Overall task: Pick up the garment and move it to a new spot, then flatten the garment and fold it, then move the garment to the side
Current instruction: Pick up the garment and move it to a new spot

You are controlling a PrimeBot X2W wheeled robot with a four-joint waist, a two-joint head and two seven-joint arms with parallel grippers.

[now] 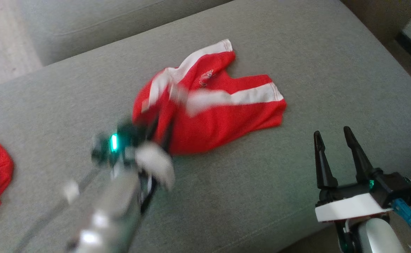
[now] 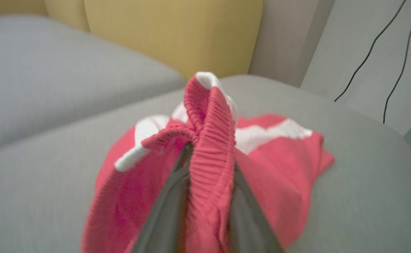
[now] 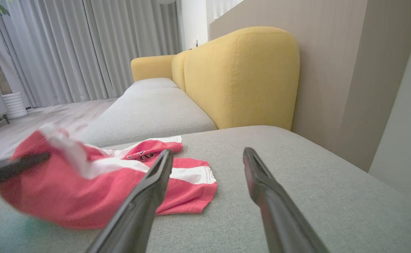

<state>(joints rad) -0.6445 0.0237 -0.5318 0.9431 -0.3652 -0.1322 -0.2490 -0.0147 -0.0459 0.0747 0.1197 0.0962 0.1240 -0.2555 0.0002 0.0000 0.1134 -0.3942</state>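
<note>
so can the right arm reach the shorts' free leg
Probably yes: the right end effector is open over bare cushion, nothing between it and the near leg of the shorts; the left end effector is letting go of the waistband on the far side.

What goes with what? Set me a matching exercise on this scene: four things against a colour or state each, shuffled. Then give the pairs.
Things:
1. garment
2. seat cushion
3. backrest
4. right gripper

Colour or state:
A. yellow
B. jaws apart, holding nothing
C. red with white stripes
D. grey

Pairs: 1-C, 2-D, 3-A, 4-B.
</note>
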